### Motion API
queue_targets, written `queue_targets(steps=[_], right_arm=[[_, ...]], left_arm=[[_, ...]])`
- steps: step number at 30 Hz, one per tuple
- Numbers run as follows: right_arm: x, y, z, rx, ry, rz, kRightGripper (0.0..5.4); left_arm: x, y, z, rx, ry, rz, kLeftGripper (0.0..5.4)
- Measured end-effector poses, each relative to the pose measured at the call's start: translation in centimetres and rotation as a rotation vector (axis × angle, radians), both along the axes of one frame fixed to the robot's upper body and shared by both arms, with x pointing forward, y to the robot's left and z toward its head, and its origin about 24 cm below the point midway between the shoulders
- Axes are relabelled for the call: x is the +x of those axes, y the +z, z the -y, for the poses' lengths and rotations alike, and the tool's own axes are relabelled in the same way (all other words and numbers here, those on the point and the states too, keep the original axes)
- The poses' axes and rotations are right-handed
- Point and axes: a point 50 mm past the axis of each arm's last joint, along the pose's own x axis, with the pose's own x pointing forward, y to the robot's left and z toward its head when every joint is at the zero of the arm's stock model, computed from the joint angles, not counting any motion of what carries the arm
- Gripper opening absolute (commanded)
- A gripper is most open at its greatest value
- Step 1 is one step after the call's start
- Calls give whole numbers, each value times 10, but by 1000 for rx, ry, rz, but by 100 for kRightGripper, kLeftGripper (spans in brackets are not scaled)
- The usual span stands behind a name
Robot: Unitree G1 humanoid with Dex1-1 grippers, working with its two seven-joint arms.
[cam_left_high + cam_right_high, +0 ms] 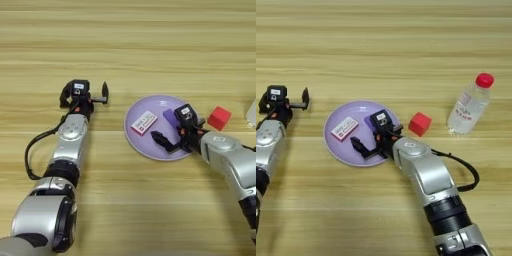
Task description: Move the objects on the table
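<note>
A small purple block lies on the round lilac plate, partly hidden behind my right gripper. That gripper hovers low over the plate's right half, open, with one black finger reaching toward the plate's near edge. The purple block sits between its fingers. A red cube rests on the table just right of the plate. Further right stands a clear water bottle with a red cap. My left gripper is parked left of the plate, open and empty.
A small white and red card lies on the plate's left half. My left arm's black cable loops out to the left. My right forearm stretches from the near right toward the plate.
</note>
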Motion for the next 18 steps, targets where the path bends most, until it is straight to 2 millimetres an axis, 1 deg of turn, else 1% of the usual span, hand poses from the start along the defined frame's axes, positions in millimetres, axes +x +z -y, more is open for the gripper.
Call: queue_targets(steps=[13,18], right_arm=[[1,-1,1,-1,-1,-6,374],[0,-2,1,4,9,-11,308]], left_arm=[[0,0,0,1,8,-1,540],[0,0,0,1,9,-1,540]])
